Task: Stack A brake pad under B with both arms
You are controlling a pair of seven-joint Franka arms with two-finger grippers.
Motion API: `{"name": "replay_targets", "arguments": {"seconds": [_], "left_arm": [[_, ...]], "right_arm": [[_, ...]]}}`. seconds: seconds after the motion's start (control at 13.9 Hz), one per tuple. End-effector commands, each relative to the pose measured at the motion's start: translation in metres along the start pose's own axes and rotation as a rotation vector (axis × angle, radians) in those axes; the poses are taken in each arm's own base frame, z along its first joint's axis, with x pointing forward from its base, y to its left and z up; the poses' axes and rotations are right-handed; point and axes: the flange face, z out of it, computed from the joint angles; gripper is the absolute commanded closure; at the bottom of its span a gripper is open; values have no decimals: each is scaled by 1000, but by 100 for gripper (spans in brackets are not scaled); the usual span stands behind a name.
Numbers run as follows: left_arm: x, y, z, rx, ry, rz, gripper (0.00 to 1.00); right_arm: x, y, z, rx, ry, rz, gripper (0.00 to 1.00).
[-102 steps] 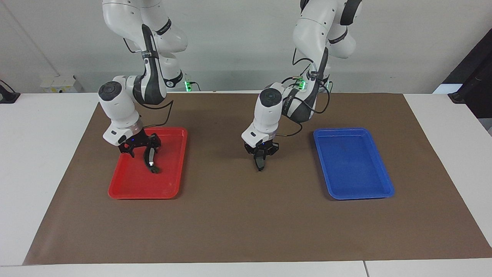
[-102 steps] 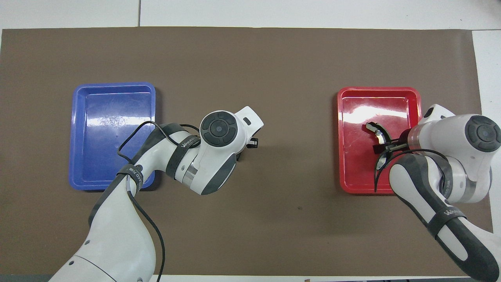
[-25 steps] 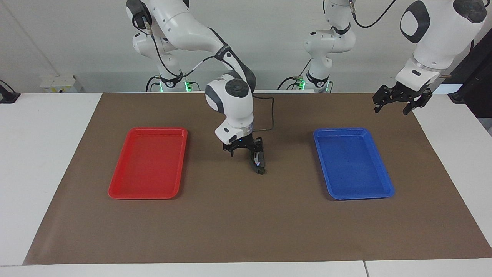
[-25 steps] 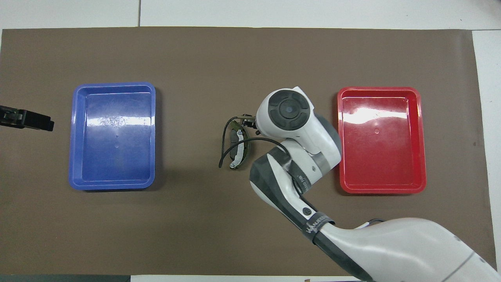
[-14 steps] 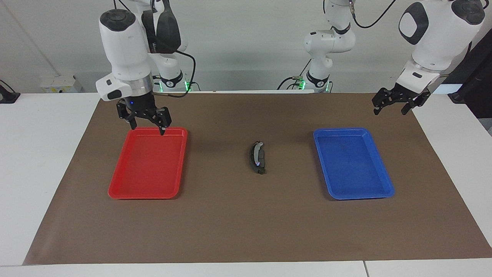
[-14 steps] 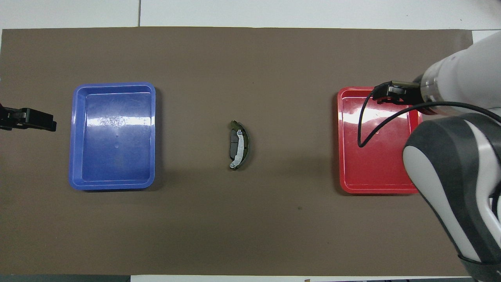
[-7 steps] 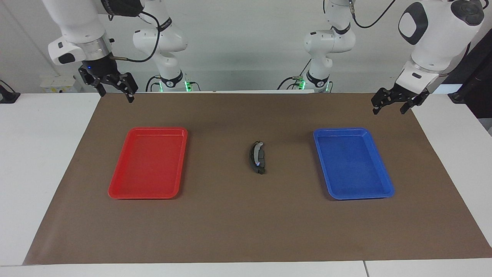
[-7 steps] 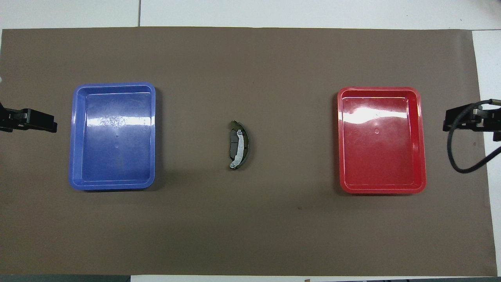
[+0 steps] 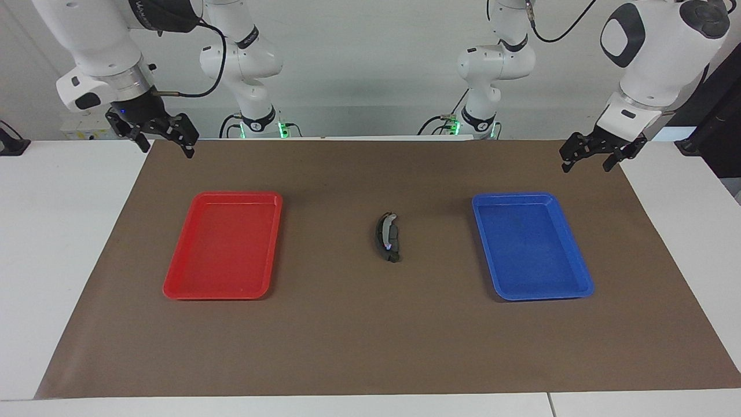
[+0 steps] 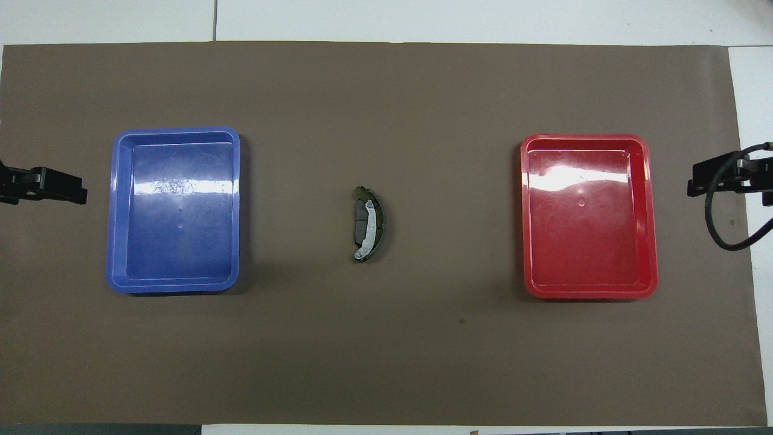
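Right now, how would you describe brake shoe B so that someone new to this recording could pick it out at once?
Start at the brown mat and find the red tray and the blue tray. On the bare mat between them lies a small dark stack. B is its upper piece, the long arched one with a light grey strip and shiny ends, lying on the A brake pad, which is shorter, flat and all dark.

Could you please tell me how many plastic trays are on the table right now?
2. The red rectangular plastic tray lies toward the right arm's end of the table; the blue rectangular plastic tray lies toward the left arm's end. Nothing hides a third.
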Motion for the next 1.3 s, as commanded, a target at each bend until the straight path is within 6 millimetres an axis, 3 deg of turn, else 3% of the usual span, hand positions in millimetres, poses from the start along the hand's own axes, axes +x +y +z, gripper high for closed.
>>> {"name": "replay_targets", "arguments": {"seconds": [0.0, 1.01, 1.23], "left_arm": [[-9, -5, -3, 3, -1, -20, 0], [-9, -7, -2, 4, -4, -24, 0], [-9, -7, -3, 4, -2, -24, 0]], "right_arm": [[0, 3, -6, 18, -7, 33, 0], [-4, -4, -10, 11, -7, -7, 0], [-9, -32, -8, -5, -2, -48, 0]]}}
